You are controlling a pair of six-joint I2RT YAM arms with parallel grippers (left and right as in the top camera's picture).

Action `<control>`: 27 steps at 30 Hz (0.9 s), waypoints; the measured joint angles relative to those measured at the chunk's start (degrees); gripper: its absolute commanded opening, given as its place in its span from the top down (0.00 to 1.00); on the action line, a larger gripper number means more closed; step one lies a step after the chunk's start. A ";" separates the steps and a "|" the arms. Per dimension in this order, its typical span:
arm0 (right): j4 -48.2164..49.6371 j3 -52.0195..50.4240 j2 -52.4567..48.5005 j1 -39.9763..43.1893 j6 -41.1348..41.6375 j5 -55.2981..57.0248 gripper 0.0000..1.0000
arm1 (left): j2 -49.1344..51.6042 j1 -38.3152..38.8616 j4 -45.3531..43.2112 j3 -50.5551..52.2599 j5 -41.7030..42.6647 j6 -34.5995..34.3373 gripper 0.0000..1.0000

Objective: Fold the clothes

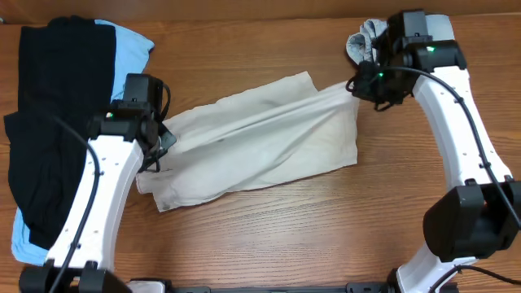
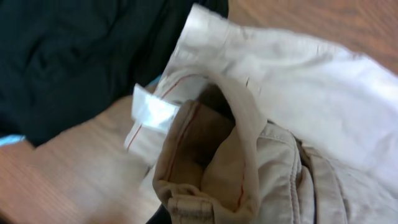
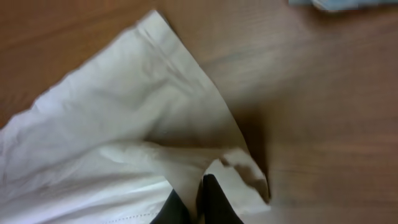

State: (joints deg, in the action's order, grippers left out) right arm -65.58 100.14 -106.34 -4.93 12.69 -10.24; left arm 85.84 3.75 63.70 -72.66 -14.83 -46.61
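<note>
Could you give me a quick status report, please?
Left gripper and right gripper shut on pale beige cotton shorts, stretched between. Black garments close at left.

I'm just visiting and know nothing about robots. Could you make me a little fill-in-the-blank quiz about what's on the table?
The beige shorts lie on a ____ table.
They are stretched between ____ robot arms.
The black garments are piled on the robot's ____ side.
The bottom garment of that pile is sky-____.
Missing words: wooden; two; left; blue.
</note>
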 measured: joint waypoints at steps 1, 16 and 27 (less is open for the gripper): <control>1.22 0.00 -0.20 -0.37 -0.09 0.20 0.96 | 0.87 0.00 -0.68 0.00 -0.55 0.02 0.96; 11.39 0.00 -9.38 -3.43 -0.74 2.10 0.95 | 9.33 -0.52 -4.96 0.02 -5.57 -1.36 0.95; 19.69 -0.09 -13.64 -2.91 -0.81 4.66 0.00 | 9.35 -4.26 -14.16 0.22 -8.87 -1.49 0.03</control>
State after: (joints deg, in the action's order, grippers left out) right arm -45.89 100.05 -119.98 -7.84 11.88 -5.58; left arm 95.20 -0.51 49.54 -72.44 -23.70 -48.10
